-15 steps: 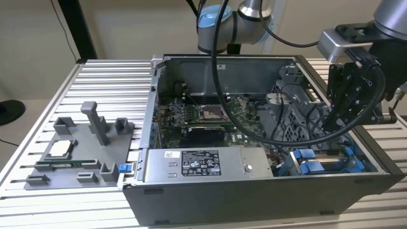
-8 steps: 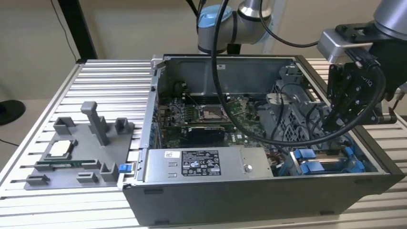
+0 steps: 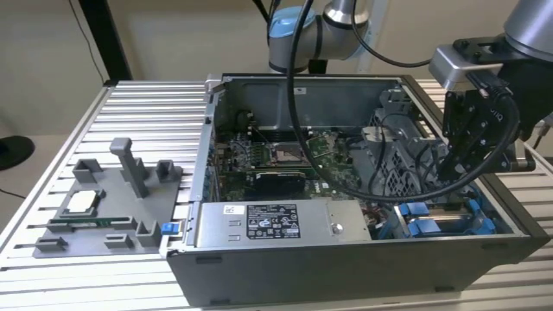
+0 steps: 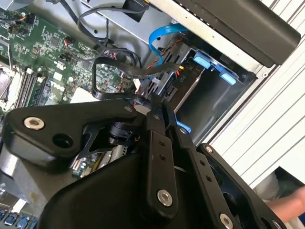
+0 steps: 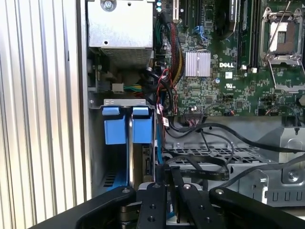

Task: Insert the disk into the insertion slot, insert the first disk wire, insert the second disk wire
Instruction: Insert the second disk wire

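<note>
1. Exterior view: the open computer case (image 3: 346, 259) sits on a slatted metal desk (image 3: 147, 103), and the arm reaches down over the case at the exterior view's right, above the bay with blue clips.
2. The gripper (image 3: 449, 173) hangs at about the height of the case's top rim, with black cables looping beside it.
3. Second wrist view: the gripper (image 4: 159, 102) has its two fingers (image 4: 155, 138) drawn close together, pinching the end of a flat black wire (image 4: 124, 68) that arcs up over the motherboard (image 4: 43, 47).
4. The insertion slot (image 5: 126, 143) stands at the case's edge, with two blue tabs (image 5: 114, 125) at its mouth.
5. The disk (image 5: 143, 162) sits upright in that slot, just beside the gripper's tips in the first wrist view.
6. A grey fixture (image 3: 112, 207) lies on the desk at the exterior view's left.
</note>
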You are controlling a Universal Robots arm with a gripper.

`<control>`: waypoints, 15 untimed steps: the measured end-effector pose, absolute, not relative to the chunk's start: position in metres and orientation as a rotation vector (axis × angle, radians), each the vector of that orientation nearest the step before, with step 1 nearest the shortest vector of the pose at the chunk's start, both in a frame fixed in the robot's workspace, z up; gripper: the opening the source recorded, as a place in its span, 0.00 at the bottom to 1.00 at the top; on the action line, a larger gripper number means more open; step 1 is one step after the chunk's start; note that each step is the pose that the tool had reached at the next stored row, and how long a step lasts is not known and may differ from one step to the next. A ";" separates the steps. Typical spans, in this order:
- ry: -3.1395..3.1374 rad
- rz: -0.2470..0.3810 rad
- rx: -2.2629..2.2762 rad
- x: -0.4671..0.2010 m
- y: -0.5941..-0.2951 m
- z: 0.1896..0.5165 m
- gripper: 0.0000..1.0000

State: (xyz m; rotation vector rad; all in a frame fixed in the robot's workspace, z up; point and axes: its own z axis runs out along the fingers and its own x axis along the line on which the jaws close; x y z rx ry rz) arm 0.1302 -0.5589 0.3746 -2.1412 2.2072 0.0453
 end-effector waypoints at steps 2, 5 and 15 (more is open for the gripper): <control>2.213 0.043 -2.136 0.130 -0.559 0.372 0.00; 2.217 0.042 -2.133 0.130 -0.561 0.370 0.00; 2.217 0.042 -2.133 0.130 -0.571 0.366 0.00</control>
